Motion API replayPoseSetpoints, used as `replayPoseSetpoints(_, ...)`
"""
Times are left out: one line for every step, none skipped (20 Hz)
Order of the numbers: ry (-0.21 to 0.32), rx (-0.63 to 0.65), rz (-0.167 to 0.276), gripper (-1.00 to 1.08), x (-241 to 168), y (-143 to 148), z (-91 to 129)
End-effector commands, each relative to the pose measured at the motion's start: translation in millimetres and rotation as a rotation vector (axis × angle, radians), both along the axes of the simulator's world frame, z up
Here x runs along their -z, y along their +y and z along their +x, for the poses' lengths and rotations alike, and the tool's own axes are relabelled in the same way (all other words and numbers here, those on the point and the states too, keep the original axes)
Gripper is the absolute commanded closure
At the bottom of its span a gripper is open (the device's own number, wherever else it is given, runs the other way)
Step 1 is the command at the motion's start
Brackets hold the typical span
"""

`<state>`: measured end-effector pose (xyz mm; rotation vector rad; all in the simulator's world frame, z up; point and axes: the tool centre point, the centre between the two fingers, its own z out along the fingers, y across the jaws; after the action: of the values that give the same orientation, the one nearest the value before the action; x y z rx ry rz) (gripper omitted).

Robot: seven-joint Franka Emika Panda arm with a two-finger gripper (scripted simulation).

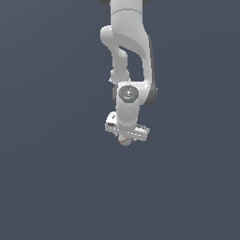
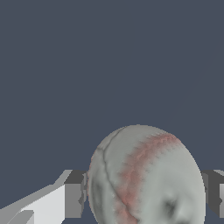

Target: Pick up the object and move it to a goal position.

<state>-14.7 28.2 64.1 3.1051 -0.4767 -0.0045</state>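
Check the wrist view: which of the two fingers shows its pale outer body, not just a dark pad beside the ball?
The finger at the picture's left side: its pale body runs off toward the corner. The other finger shows mostly dark pad. The ball sits between them.

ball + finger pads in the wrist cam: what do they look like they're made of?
Ball: looks like matte off-white leather, going by the red stitched seam and the grey scuffs; it is a render, so only a guess.
Finger pads: flat dark grey blocks with no shine, probably rubber or plastic.
Gripper body: smooth white, plastic or painted metal.
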Motion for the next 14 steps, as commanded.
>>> replayPoseSetpoints(-0.003,0.000,0.000,1.08,-12,-2,-2)
replayPoseSetpoints(-0.003,0.000,0.000,1.08,-17,-2,-4)
replayPoseSetpoints(-0.003,0.000,0.000,1.08,-23,-3,-6)
replayPoseSetpoints(-0.003,0.000,0.000,1.08,-29,-4,-8)
replayPoseSetpoints(-0.003,0.000,0.000,1.08,-36,-5,-10)
replayPoseSetpoints(-0.003,0.000,0.000,1.08,-43,-6,-12)
replayPoseSetpoints(-0.003,0.000,0.000,1.08,-51,-7,-15)
replayPoseSetpoints(-0.003,0.000,0.000,1.08,-59,-8,-17)
replayPoseSetpoints(-0.003,0.000,0.000,1.08,-68,-10,-20)
replayPoseSetpoints(-0.003,0.001,0.001,1.08,-77,-11,-23)
replayPoseSetpoints(-0.003,0.001,0.001,1.08,-87,-13,-26)
replayPoseSetpoints(-0.003,0.001,0.001,1.08,-97,-14,-29)
replayPoseSetpoints(-0.003,0.001,0.001,1.08,-106,-16,-32)
replayPoseSetpoints(-0.003,0.001,0.001,1.08,-116,-17,-35)
